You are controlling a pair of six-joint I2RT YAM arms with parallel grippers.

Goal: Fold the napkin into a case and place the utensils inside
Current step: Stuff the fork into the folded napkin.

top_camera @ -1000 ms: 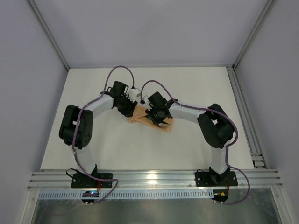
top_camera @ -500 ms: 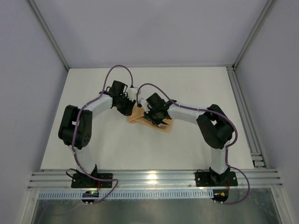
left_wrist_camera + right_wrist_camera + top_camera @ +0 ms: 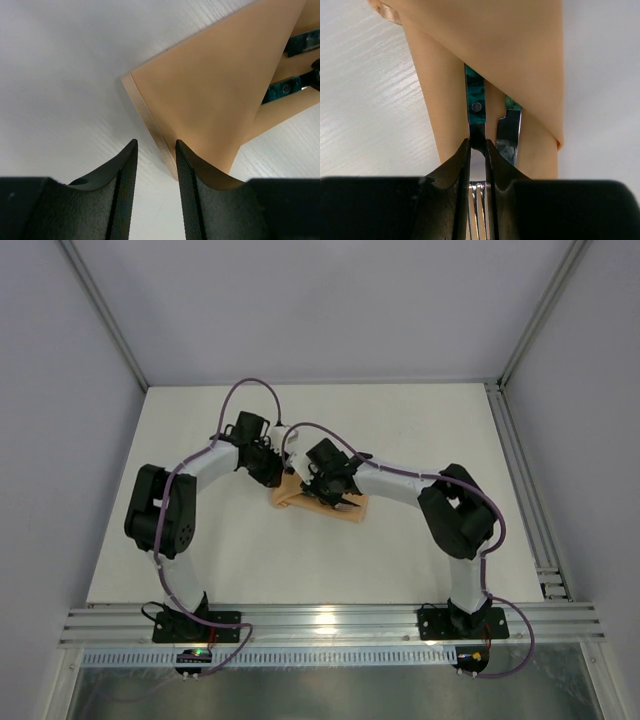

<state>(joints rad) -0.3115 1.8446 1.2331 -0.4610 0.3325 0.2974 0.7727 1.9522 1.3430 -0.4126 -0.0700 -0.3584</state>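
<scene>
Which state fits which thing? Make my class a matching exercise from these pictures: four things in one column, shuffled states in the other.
Things:
1. right gripper
2. left gripper
3. slim knife, teal-green handle, silver blade
4. peach-orange cloth napkin

States:
A. folded, lying on the white table
B. open, holding nothing
C. shut on the slim teal-handled fork
D. ungripped, handle under the cloth fold

Pairs: 1-C, 2-B, 3-D, 4-A.

The peach napkin, folded into a pouch mid-table, holds the teal-handled fork and knife handle-first, metal ends protruding.
</scene>
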